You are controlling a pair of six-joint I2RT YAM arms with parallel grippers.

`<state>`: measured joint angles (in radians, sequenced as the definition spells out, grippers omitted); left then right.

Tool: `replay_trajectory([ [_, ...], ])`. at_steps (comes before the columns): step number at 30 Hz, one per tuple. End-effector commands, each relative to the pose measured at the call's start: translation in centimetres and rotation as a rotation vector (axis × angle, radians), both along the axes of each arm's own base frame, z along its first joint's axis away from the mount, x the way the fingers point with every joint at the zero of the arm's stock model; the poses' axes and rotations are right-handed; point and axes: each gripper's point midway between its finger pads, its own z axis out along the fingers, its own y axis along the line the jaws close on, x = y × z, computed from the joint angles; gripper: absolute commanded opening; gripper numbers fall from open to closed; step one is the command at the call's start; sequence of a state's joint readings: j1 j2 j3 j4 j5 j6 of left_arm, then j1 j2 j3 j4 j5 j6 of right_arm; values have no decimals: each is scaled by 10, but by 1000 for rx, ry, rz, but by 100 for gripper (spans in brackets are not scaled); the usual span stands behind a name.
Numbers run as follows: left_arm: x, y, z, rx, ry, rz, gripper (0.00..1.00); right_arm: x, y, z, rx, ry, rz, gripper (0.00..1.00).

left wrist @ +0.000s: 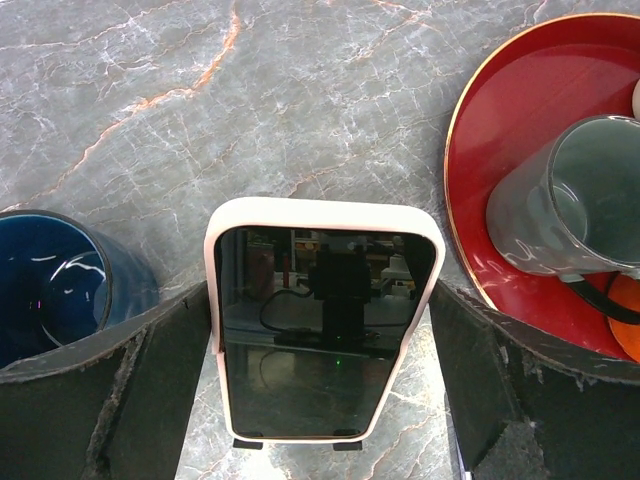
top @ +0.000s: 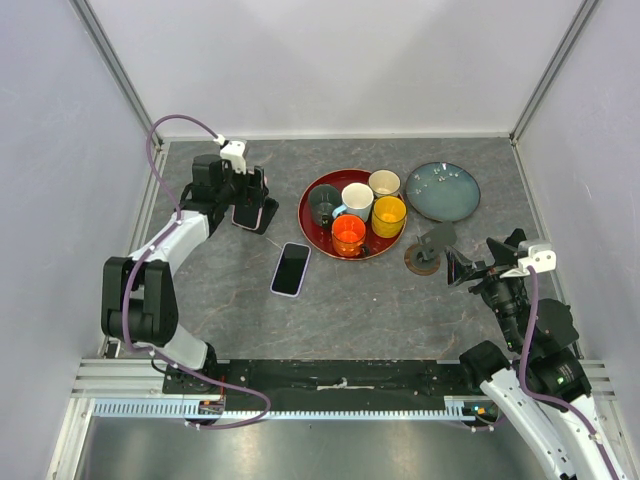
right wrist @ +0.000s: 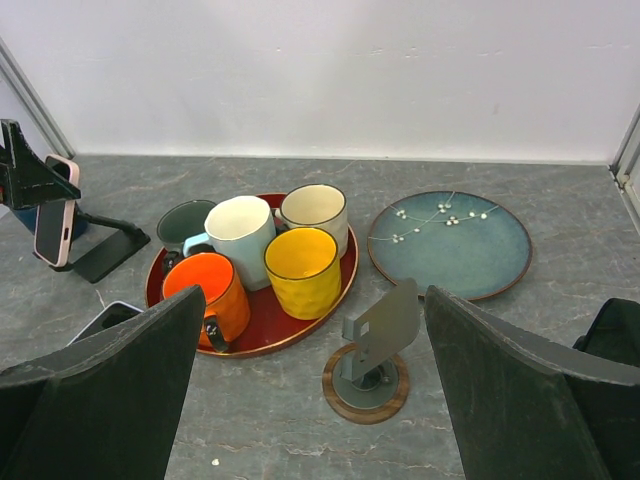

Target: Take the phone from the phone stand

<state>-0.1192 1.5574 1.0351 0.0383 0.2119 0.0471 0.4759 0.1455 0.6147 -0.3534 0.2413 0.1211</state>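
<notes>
A pink-cased phone (left wrist: 325,320) stands upright on a black phone stand (top: 262,222) at the left of the table, its dark screen facing the left wrist camera. My left gripper (left wrist: 320,290) is open, with its fingers (left wrist: 110,400) flanking the phone's two long edges, very close to them. The stand's two front lips (left wrist: 247,443) show under the phone. In the top view the left gripper (top: 247,195) hovers over the phone (top: 248,214). The right wrist view shows the phone (right wrist: 52,212) on its stand (right wrist: 108,250). My right gripper (right wrist: 315,300) is open and empty at the right (top: 462,268).
A second phone (top: 290,268) lies flat mid-table. A red tray (top: 318,232) holds several mugs; its rim (left wrist: 452,200) is just right of my left gripper. A dark blue cup (left wrist: 50,290) stands to the left. An empty round-based stand (top: 425,252) and a blue plate (top: 442,190) stand at the right.
</notes>
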Motion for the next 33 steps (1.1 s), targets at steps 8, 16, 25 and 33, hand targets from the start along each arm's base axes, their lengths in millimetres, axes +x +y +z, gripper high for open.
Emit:
replay_trajectory([
  [8,9,1,4,19,-6,-15,92,-2,0,9,6,-44,9,98],
  [16,9,-1,-1,17,13,-12,91,-1,-1,8,3,-40,1,98],
  [25,7,4,-2,80,18,39,91,-2,-1,8,7,-43,0,98],
  [33,5,2,-1,130,14,52,92,-2,-1,8,6,-44,1,98],
])
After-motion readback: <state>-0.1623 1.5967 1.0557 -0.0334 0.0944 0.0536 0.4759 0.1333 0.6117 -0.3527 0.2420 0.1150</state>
